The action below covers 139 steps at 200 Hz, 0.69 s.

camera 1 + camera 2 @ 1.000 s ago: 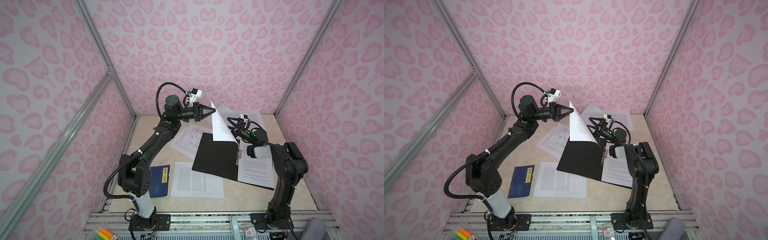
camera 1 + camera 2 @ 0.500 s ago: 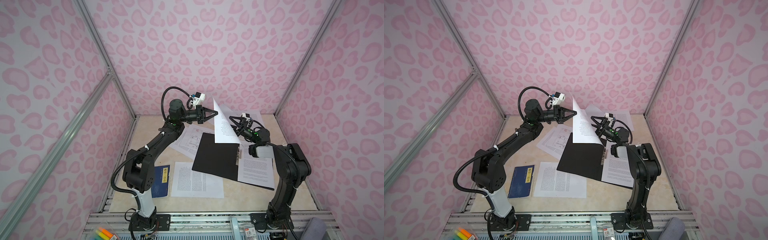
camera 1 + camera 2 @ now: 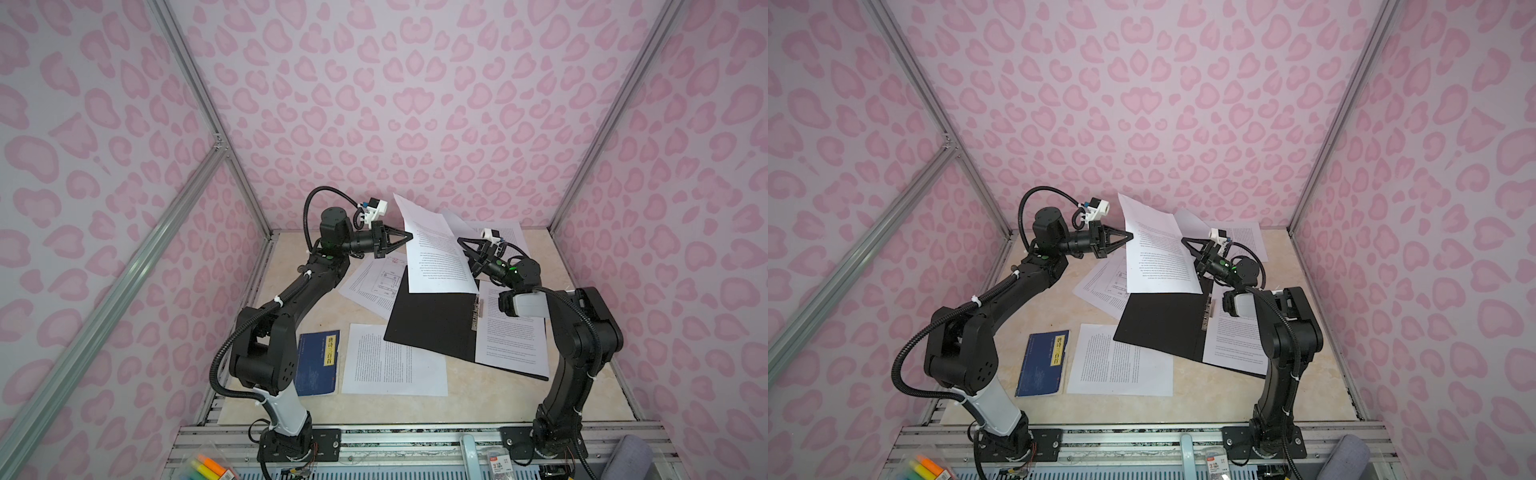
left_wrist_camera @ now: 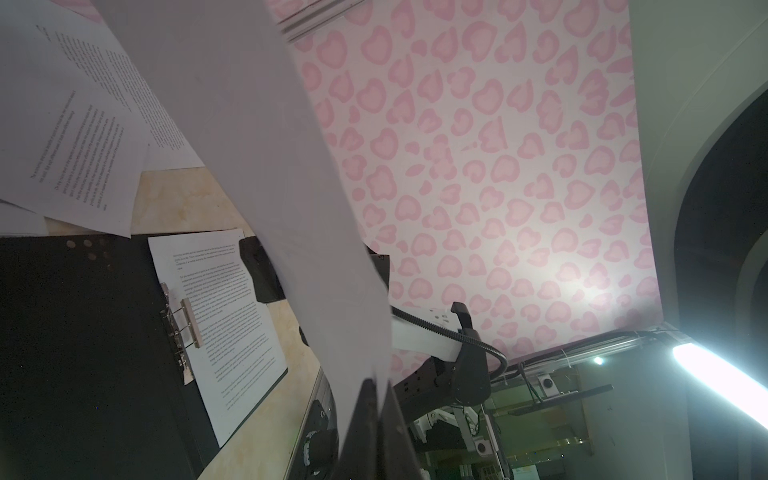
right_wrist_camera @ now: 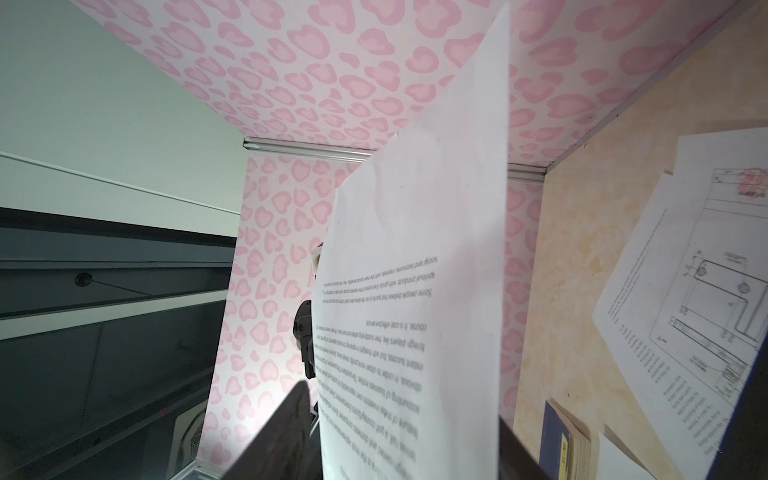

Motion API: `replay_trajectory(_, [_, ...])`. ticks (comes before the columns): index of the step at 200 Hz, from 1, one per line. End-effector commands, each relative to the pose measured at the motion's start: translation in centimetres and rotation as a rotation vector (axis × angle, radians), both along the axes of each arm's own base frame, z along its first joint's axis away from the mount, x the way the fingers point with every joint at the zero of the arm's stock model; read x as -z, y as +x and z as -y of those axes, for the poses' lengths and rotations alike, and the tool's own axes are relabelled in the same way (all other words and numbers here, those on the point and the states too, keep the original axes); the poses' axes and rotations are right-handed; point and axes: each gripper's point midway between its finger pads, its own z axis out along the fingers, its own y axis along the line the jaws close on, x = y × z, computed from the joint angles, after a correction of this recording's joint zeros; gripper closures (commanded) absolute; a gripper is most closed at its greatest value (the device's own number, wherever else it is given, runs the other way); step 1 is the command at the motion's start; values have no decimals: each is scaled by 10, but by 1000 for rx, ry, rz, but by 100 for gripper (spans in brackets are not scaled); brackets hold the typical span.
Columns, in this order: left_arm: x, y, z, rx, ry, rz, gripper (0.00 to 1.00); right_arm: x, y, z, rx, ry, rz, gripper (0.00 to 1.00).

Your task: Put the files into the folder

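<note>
**Top views.** Folder lying open on worktop, black inside up, with filed sheet on its right half. Raised sheet standing over the folder's far edge, with left gripper at one side edge and right gripper at the other.

**Left wrist.** Left gripper pressed together, pinching raised sheet; folder below.

**Right wrist.** Right gripper spread, straddling raised sheet; pads apparently not yet touching the paper.
</note>
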Motion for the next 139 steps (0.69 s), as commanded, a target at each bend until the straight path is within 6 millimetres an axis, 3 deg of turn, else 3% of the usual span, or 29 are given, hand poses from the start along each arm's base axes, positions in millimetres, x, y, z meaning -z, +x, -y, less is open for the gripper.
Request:
replay_trajectory(1, [4,-7,-3,24,20,21,96,-7,-7,-3,-12,-7,53,46])
replay_trajectory(22, [12,-6,-4,19,36,8,96,-6,-6,-4,-14,-6,48,60])
replay_trajectory(48, [13,-5,-10,4,47,10,96,3,-5,-4,-9,-9,29,66])
replay_trajectory(96, [23,-4,-19,-19,86,4,96,7,-5,-4,-13,-15,24,67])
replay_trajectory(139, [30,-4,-21,-26,106,-12,96,10,-8,-8,-22,-16,16,75])
